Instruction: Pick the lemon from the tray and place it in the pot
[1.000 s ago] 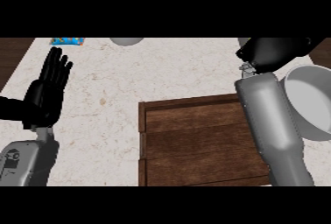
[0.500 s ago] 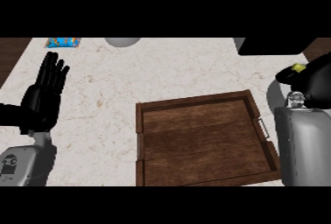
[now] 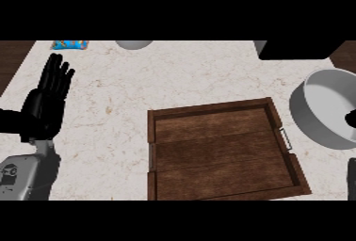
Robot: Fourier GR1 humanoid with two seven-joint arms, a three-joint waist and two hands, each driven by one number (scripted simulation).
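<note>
Pale marble counter (image 3: 195, 80) with faint brown veins fills the view from above. At its middle sits a dark wooden tray (image 3: 222, 155) with raised edges and a small metal handle on its right side; its floor shows bare planks. To the tray's right, near the counter's right edge, stands a grey metal pot (image 3: 327, 108), seen from above with its round inside showing.

On the left side of the view the robot's left hand (image 3: 45, 106) is held up flat, black fingers straight and close together, pointing away from the robot, thumb at the lower side. It touches nothing. Its grey forearm (image 3: 24, 176) comes in from the lower left corner.

At the right edge, a small dark shape (image 3: 351, 118) overlaps the pot's rim and another dark sliver lies just below it; these may be part of the right hand, but I cannot tell whether it is open or closed. The lemon shows nowhere, neither on the tray nor visibly inside the pot.

Along the far edge lie a blue packet (image 3: 69, 44), a grey round object (image 3: 134, 44) and a black block (image 3: 299, 49).
</note>
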